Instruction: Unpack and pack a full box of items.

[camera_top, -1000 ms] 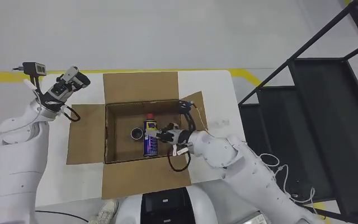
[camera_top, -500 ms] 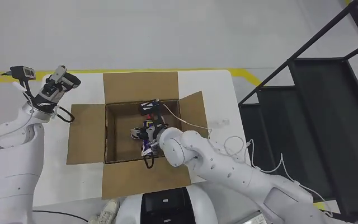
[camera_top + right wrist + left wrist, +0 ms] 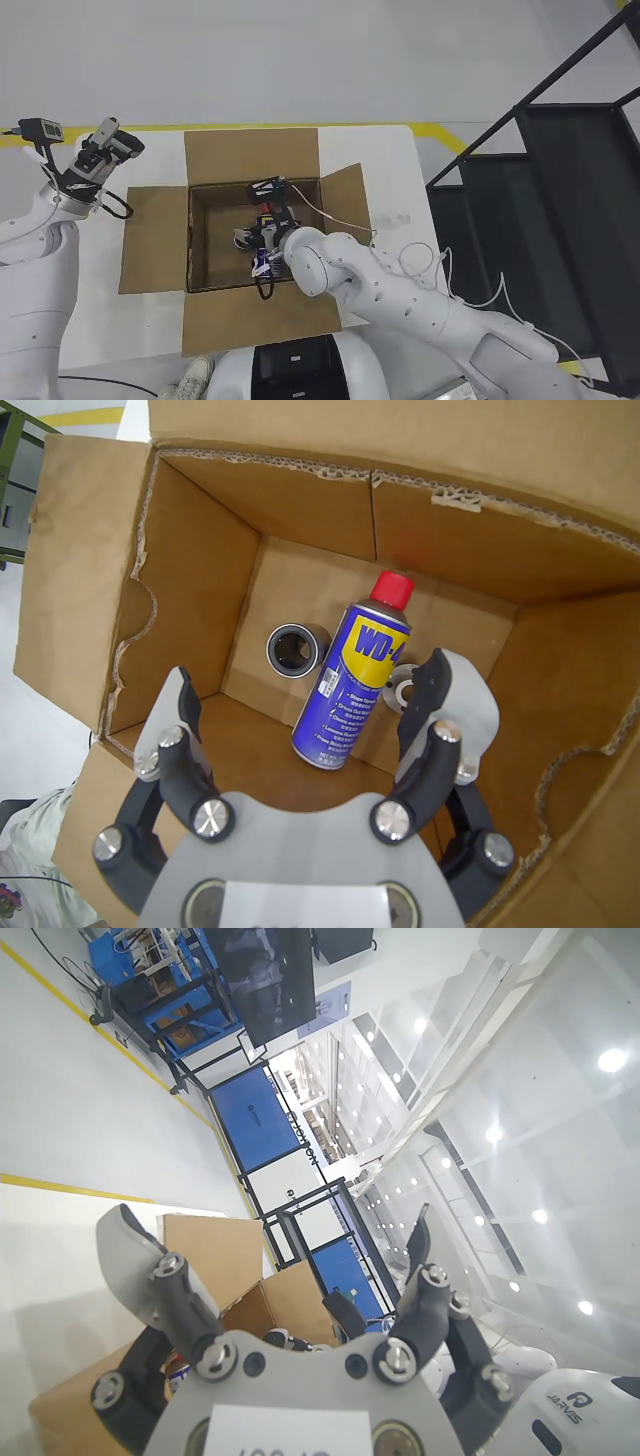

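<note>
spray can (image 3: 357, 680) in box (image 3: 200, 565), sleeve (image 3: 292, 648) beside it, flange (image 3: 396, 687) on its other side

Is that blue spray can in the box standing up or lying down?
Lying down: the spray can rests lengthwise on the box floor.

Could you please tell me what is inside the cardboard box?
A spray can, a dark metal sleeve beside it, and a metal ring partly covered by the right claw.

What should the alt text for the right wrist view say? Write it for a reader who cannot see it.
The right pincer hangs open above a blue and yellow spray can with a red cap, lying on the floor of an open cardboard box. A short metal cylinder lies beside the can, a flanged metal ring on its other side.
</note>
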Tool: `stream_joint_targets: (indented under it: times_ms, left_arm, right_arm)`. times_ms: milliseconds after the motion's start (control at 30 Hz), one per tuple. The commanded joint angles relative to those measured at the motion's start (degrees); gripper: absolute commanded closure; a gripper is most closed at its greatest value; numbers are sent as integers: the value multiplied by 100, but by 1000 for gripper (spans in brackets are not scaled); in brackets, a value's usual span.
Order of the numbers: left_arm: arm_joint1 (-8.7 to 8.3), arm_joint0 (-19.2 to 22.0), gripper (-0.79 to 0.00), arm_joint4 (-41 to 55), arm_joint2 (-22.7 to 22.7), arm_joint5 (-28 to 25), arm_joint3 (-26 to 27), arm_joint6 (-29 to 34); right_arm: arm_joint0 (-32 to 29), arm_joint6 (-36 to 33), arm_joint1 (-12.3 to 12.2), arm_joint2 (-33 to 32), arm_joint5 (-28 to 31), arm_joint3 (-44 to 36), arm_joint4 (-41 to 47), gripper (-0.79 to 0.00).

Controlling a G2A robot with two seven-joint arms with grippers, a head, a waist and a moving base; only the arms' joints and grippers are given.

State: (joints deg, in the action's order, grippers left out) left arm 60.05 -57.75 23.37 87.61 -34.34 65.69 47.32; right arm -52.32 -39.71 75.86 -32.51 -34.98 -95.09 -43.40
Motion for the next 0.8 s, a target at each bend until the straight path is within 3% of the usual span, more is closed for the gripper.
stream_joint_targets:
  times_ms: [0,267,767]
  left_arm:
    - [0,0,-785,0,0,0,0,0]
    - [0,0,-785,0,0,0,0,0]
    - [0,0,-785,0,0,0,0,0]
  right_arm:
    - [108,-267,47,83,-66,97,-125,-785]
    - [934,-1362,470,716,-822,1104,-819,-785]
    - [1300,-1379,1177,997,-997,2562,-785,-785]
